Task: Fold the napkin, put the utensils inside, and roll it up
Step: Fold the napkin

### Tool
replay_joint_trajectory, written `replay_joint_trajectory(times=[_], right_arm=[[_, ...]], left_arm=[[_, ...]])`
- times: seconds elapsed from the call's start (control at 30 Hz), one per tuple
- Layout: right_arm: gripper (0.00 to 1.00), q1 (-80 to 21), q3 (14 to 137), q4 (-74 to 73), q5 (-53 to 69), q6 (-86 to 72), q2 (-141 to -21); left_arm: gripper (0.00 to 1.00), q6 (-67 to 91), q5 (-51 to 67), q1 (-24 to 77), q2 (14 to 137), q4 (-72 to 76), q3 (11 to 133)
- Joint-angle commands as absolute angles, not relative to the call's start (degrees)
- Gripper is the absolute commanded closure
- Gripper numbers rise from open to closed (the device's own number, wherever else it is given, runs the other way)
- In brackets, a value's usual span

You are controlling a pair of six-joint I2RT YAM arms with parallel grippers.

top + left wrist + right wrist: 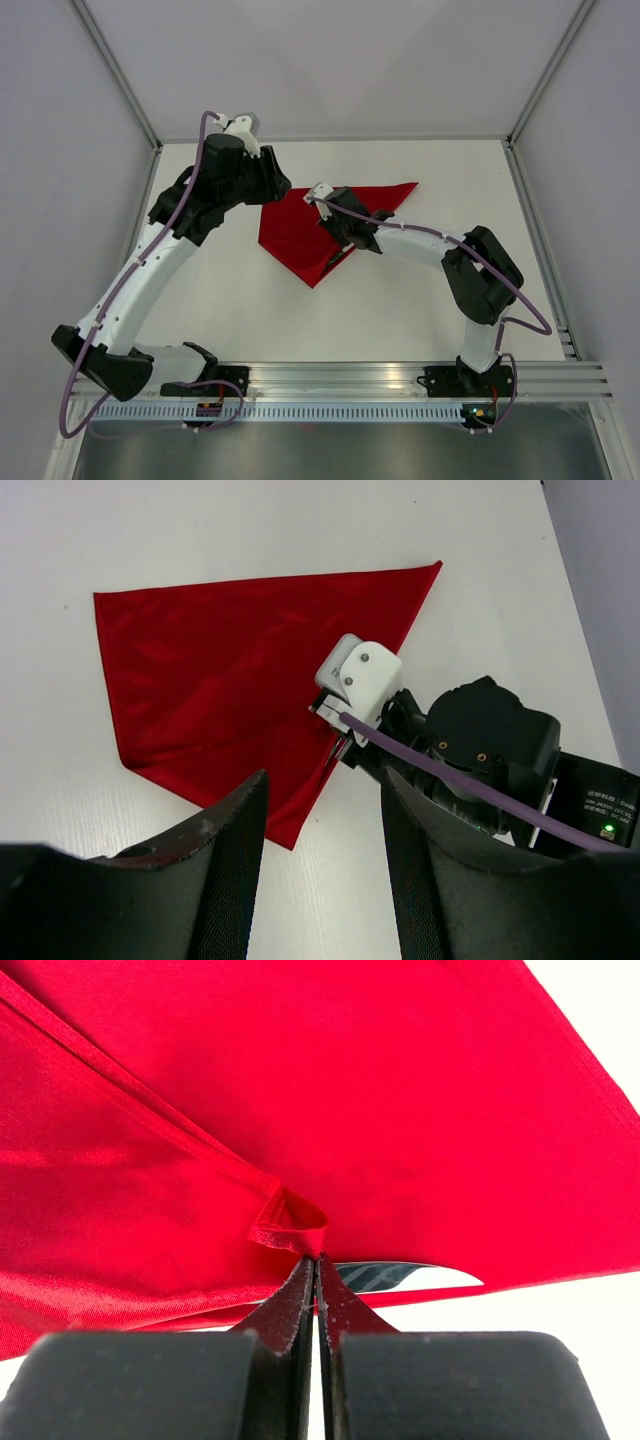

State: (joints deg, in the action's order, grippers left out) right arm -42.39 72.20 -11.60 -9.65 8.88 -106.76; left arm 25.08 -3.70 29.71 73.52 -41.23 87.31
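The deep-red napkin (300,232) lies on the white table, folded into a rough triangle (210,670). My right gripper (336,256) sits at its right edge, shut on a small pinched loop of the hem (290,1225), and lifts that edge slightly. Under the lifted cloth (400,1090) a thin shiny grey sliver (385,1276) shows; I cannot tell whether it is one of the utensils. Otherwise the utensils are hidden. My left gripper (272,185) hovers over the napkin's far-left corner, open and holding nothing, its dark fingers (235,860) framing bare table and the napkin's near tip.
White walls close in the table on the left, back and right. An aluminium rail (400,378) with both arm bases runs along the near edge. The right arm's wrist and purple cable (470,780) lie over the right part of the napkin.
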Motion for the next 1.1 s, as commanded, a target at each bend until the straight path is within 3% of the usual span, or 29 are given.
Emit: replay_joint_trajectory(times=[0.0, 0.9, 1.07], right_arm=[[0.97, -41.05, 72.86, -11.6, -8.97, 7.74, -105.82], [0.97, -34.45, 69.79, -13.45, -5.45, 5.36, -105.82], [0.91, -33.66, 70.31, -14.5, -3.88, 4.22, -106.43]], left_arm=[[0.46, 25.57, -0.44, 29.79, 74.79, -37.09, 85.61], [0.46, 27.68, 5.54, 30.59, 88.5, -28.39, 77.87], [0.46, 27.86, 6.24, 30.85, 91.49, -27.42, 77.78]])
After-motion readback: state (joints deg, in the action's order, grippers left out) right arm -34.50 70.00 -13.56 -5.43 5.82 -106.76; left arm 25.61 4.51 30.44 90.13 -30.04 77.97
